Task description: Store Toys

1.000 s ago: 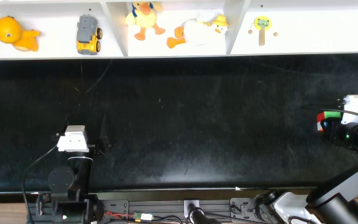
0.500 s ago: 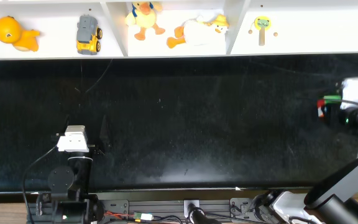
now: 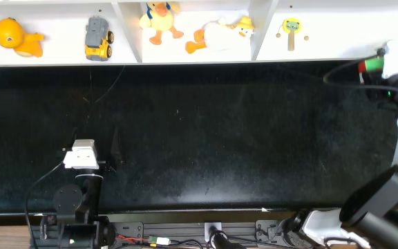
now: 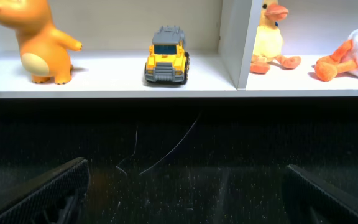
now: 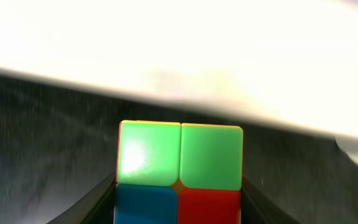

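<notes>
My right gripper [image 5: 179,208] is shut on a small colour cube [image 5: 179,163], whose green, blue and red faces show between the fingers. In the top view this cube [image 3: 372,64] sits at the far right, at the front edge of the white shelf [image 3: 185,57]. My left gripper [image 4: 186,168] is open and holds nothing, well above the black mat [image 3: 220,138] at the front left. On the shelf stand an orange figure [image 3: 16,36], a yellow toy truck [image 3: 97,38], a yellow duck plush [image 3: 161,21], a white duck plush [image 3: 220,34] and a small green-headed toy [image 3: 291,29].
White dividers [image 3: 130,31] split the shelf into compartments. The truck [image 4: 166,55] and orange figure [image 4: 39,40] share one compartment, with the two ducks in the one beside it. A thin black cable [image 3: 344,69] trails from the right wrist.
The right gripper has carried the cube from the mat's right edge up to the shelf front at the far right. The left arm has not moved.
</notes>
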`<move>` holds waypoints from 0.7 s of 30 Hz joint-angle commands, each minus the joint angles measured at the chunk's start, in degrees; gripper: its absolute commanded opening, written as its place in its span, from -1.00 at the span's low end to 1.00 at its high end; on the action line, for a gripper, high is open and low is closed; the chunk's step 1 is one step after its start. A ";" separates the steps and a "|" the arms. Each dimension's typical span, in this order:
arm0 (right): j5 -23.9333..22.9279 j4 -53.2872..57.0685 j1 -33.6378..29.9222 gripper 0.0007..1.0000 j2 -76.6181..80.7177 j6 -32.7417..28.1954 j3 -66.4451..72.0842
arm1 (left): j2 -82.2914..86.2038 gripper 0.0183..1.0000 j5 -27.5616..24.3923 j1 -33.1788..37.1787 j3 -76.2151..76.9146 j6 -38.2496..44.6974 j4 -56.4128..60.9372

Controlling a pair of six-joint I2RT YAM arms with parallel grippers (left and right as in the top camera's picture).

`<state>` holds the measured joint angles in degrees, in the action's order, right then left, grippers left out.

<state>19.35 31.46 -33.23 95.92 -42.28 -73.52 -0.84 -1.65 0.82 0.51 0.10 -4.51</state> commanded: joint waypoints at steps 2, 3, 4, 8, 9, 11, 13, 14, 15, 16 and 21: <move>0.07 0.20 2.84 -0.21 5.09 4.74 -7.80 | 0.68 1.00 0.31 -0.31 -0.07 -0.57 -0.31; 0.09 0.20 3.13 -0.21 6.05 5.09 -9.22 | 0.68 1.00 0.28 -0.31 -0.07 -0.57 -0.31; 0.09 0.17 3.37 -0.21 6.91 5.07 -10.38 | 0.68 1.00 0.28 -0.31 -0.07 -0.57 -0.31; 0.07 0.22 4.61 -0.20 10.49 5.11 -14.97 | 0.68 1.00 0.31 -0.31 -0.07 -0.59 -0.31; 0.04 0.24 4.81 -0.20 11.26 5.11 -15.80 | 0.68 0.99 0.31 -0.31 -0.07 -0.57 -0.31; 0.04 0.17 5.35 -0.20 12.79 5.49 -17.27 | 0.68 0.99 0.28 -0.31 -0.07 -0.59 -0.31; 0.07 0.02 5.77 -0.19 14.08 6.23 -18.16 | 0.68 1.00 0.28 -0.31 -0.07 -0.59 -0.31; 0.09 0.00 5.92 -0.20 14.53 6.38 -18.49 | 0.68 1.00 0.28 -0.31 -0.07 -0.57 -0.31; 0.09 -0.09 6.16 -0.20 15.17 6.58 -18.82 | 0.68 1.00 0.28 -0.31 -0.07 -0.59 -0.31; 0.09 -0.07 6.36 -0.19 15.78 6.75 -19.19 | 0.68 1.00 0.31 -0.31 -0.07 -0.57 -0.31; 0.28 -0.48 7.45 -0.17 17.49 7.45 -20.13 | 0.68 1.00 0.28 -0.31 -0.07 -0.57 -0.31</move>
<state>19.20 31.07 -26.55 112.38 -35.86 -91.92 -0.84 -1.65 0.82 0.51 0.10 -4.51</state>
